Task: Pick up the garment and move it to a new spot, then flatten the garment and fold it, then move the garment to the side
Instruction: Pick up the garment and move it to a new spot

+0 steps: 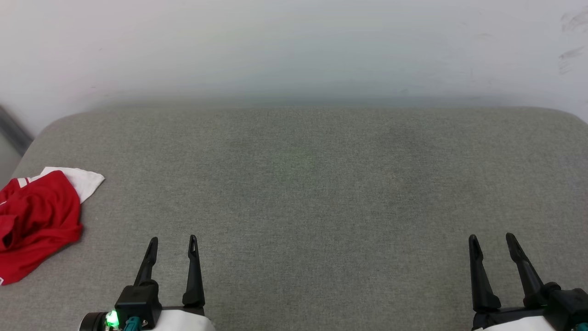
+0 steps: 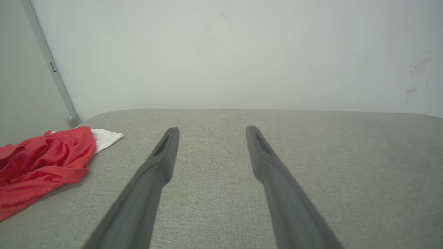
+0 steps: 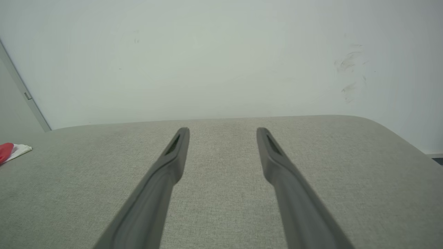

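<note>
So the red jersey (image 1: 39, 220) is bunched in a heap at the far left edge of the grey fabric-covered surface (image 1: 321, 193), with a white sleeve (image 1: 82, 180) poking out the back toward the white wall (image 1: 294, 46); not flat at all. The left gripper (image 1: 173, 242) sits at the lower left, jaws spread, holding nothing, near the heap but not touching it; the right gripper (image 1: 493, 239) is well apart at the lower right, jaws spread too, empty.

One red garment (image 1: 41, 216), two pincers, left pincer (image 1: 173, 239) and right pincer (image 1: 492, 236), one grey padded surface (image 1: 298, 184)
</note>
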Robot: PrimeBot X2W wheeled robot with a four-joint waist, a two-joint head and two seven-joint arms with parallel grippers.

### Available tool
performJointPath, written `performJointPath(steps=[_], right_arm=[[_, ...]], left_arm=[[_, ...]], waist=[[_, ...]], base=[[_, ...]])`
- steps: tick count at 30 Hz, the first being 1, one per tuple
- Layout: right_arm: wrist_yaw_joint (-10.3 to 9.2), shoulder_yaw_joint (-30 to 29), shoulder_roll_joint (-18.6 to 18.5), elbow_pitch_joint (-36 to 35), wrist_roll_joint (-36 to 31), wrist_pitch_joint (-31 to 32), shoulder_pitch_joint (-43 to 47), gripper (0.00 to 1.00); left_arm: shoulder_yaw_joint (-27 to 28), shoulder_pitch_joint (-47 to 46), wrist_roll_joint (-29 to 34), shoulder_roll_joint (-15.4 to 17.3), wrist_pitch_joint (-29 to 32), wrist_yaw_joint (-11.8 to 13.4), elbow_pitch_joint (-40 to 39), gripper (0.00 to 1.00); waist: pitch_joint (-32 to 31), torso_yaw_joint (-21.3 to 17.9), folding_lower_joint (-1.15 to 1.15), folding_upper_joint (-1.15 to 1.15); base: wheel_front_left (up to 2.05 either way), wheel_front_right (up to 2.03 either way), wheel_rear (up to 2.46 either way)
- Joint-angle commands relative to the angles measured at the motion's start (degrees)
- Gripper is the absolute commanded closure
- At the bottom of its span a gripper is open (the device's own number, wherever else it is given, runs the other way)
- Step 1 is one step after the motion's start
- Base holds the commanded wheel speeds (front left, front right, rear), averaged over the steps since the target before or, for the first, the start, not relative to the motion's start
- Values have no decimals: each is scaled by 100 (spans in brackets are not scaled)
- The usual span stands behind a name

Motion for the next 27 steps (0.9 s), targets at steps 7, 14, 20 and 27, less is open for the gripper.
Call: performJointPath(steps=[7, 14, 20, 27], right_arm=[[-2, -9, -27, -5, 3, -14, 82, 0], [-2, -7, -27, -34, -30, -14, 89, 0], [-2, 6, -27, -71, -39, -14, 107, 0], [-2, 19, -25, -89, -50, -14, 123, 0]], left_arm=[[-10, 41, 3, -5, -18, 33, 10, 0], [26, 5, -29, -5, -17, 63, 7, 0], [61, -42, -9, -4, -18, 76, -22, 0], [124, -52, -54, -4, -17, 103, -52, 0]], waist=[[-8, 14, 0, 0], [-17, 98, 0, 0], [-10, 282, 0, 0], [-5, 721, 0, 0]], base=[[0, 0, 0], [0, 0, 0], [0, 0, 0], [0, 0, 0]])
